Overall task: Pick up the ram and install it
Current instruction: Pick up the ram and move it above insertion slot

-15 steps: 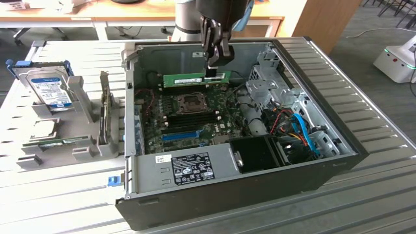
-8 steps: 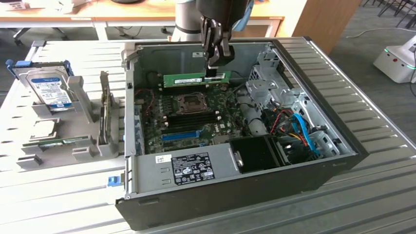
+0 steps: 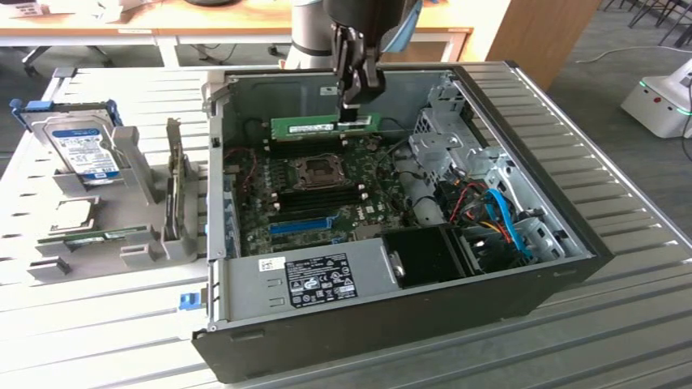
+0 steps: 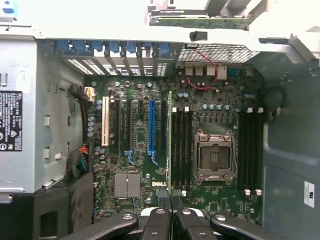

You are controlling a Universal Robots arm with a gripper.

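**Ram pinched on edge over the memory slots**

The gripper (image 4: 171,201) has its jaws pressed together on the ram (image 4: 170,145) and pinches it near one end. The green stick hangs on its edge inside the case (image 3: 562,243), just beside the black slots (image 4: 182,145) next to the socket (image 4: 216,156). In my judgement, a good seating needs the stick parallel to one slot and exactly over it, not tilted. The notch should be on the correct side and the push straight down, well away from the blue slot (image 4: 151,132). Hard to make out are the lower edge and notch of the ram, the slot latches, and whether the stick already touches a slot. Farther off, at the exterior view's left, a drive (image 3: 87,150) stands in a grey holder (image 3: 135,162)
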